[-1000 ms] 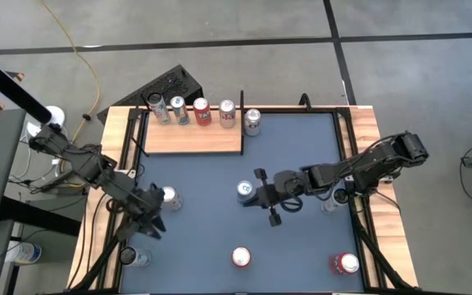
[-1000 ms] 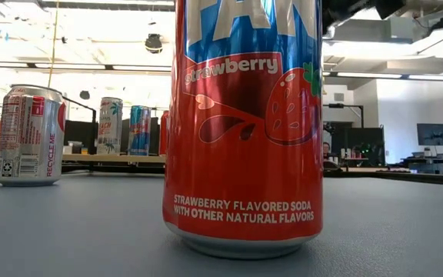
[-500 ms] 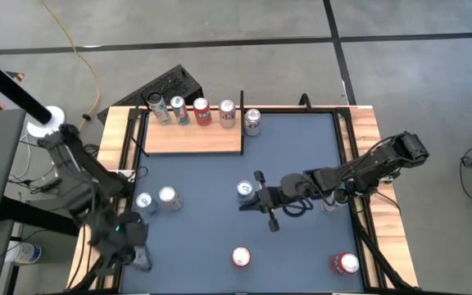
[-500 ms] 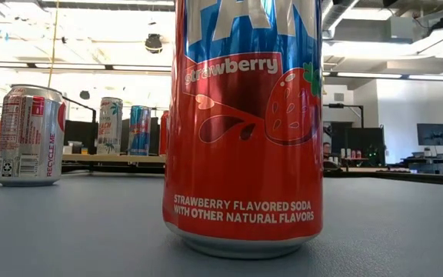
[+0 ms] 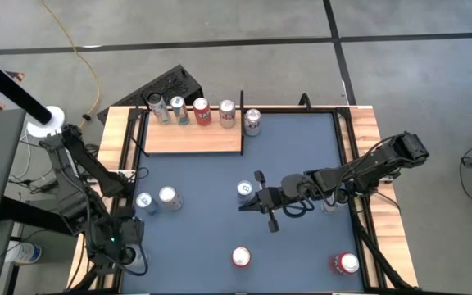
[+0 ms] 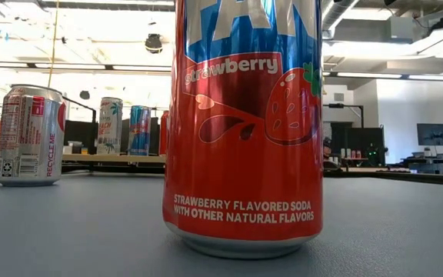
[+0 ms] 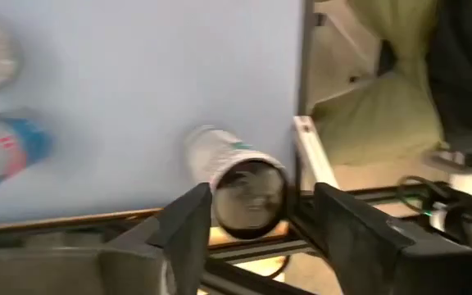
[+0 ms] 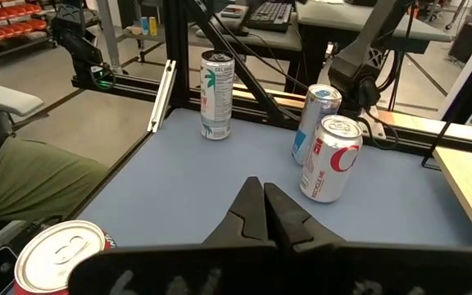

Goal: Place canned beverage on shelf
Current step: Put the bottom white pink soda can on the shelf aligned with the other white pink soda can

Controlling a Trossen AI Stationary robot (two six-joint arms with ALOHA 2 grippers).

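left gripper (image 5: 125, 252): spread, above white can (image 7: 234, 174) at bench (image 5: 301, 156) front-left corner | right gripper (image 8: 262, 215): pressed together, mid-bench beside silver can (image 5: 245, 191) | shelf (image 5: 193, 136): back-left

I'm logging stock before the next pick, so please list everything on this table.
shelf: 1, light-brown wood, far-left part of the table
shelf cans: 4, silver, blue-silver, red, pale, in a row along its far edge
can beside the shelf: 1, silver-red, on the table, just off the shelf's right end
paired cans: 2, blue and silver, left side
centre can: 1, silver
red cans: 2, near edge, middle and right
hidden can: 1, silver, partly under the right arm
corner can: 1, white-teal, near-left corner
left gripper: open, above the corner can
right gripper: shut, beside the centre can
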